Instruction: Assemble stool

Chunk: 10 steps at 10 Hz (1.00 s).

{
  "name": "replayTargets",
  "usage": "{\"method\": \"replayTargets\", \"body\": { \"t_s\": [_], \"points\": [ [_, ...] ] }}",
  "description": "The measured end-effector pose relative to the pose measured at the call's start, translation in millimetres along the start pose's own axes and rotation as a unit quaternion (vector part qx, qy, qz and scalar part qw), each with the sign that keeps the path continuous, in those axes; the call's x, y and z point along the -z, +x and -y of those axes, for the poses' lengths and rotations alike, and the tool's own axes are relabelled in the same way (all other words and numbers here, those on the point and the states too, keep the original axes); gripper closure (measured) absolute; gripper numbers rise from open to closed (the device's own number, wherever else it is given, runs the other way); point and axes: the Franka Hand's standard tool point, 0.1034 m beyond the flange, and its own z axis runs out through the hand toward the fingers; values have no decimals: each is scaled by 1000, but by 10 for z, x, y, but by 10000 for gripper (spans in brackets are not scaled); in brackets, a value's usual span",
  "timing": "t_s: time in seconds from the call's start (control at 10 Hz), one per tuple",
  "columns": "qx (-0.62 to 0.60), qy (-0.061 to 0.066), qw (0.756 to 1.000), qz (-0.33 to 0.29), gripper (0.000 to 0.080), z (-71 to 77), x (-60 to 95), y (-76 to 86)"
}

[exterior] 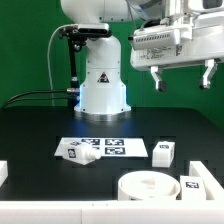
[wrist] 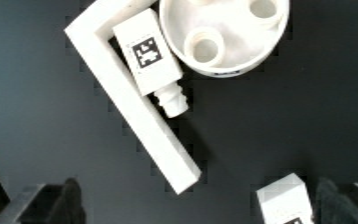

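Observation:
The round white seat disc (exterior: 148, 187) lies at the table's front; its sockets show in the wrist view (wrist: 229, 35). One tagged white leg (exterior: 194, 185) lies right beside the seat, against a white bar, and also shows in the wrist view (wrist: 151, 55). A second leg (exterior: 163, 152) lies alone further back and shows in the wrist view (wrist: 297, 200). A third leg (exterior: 78, 151) lies on its side at the exterior view's left. My gripper (exterior: 182, 80) hangs high above the table, open and empty; its dark fingertips (wrist: 51, 205) frame the wrist view (wrist: 208, 212).
The marker board (exterior: 108, 146) lies flat in front of the robot base (exterior: 102, 90). A long white angled bar (wrist: 149, 130) runs past the seat along the table's front. A white block (exterior: 3, 172) sits at the exterior view's left edge.

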Motion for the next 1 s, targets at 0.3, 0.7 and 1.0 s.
{"method": "replayTargets", "body": {
  "t_s": [0.3, 0.7, 1.0],
  "points": [
    [-50, 21, 998, 17, 150, -29, 24, -163],
    [-284, 64, 956, 29, 150, -241, -149, -248],
    [-380, 57, 923, 31, 150, -281, -156, -215]
  ]
}}
